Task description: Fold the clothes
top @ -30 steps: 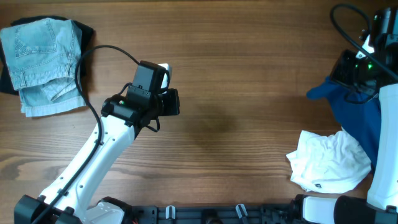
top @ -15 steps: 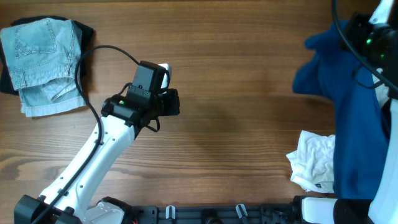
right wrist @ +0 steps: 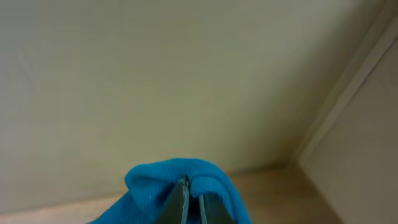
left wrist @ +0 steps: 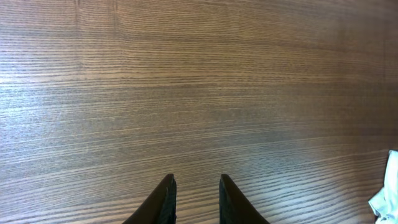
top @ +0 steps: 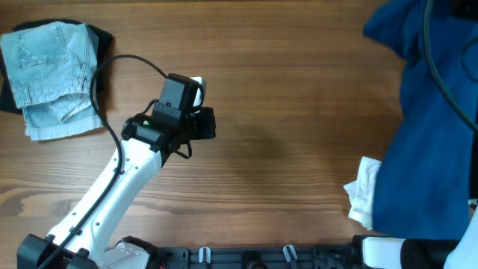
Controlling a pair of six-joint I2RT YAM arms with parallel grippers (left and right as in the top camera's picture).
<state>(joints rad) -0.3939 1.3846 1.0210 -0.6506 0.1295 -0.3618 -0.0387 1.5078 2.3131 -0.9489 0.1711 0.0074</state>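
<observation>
A large dark blue shirt [top: 429, 127] hangs lifted high over the table's right side, close under the overhead camera. My right gripper [right wrist: 191, 198] is shut on a bunched fold of that blue shirt [right wrist: 155, 183], seen in the right wrist view against a pale wall. A white garment [top: 362, 196] lies half hidden under the shirt. Folded pale blue denim [top: 48, 75] rests on a black piece [top: 104, 39] at the far left. My left gripper [left wrist: 195, 198] hovers over bare wood, slightly open and empty, left of the table's middle [top: 196, 119].
The wooden table [top: 284, 112] stretches between the two arms. A black cable [top: 123, 60] loops from the left arm towards the denim. A corner of white cloth [left wrist: 388, 193] shows at the right edge of the left wrist view.
The right arm has raised the blue shirt steeply; the cloth now spreads across the overhead view's right side and covers most of the white garment. The left arm has not moved.
</observation>
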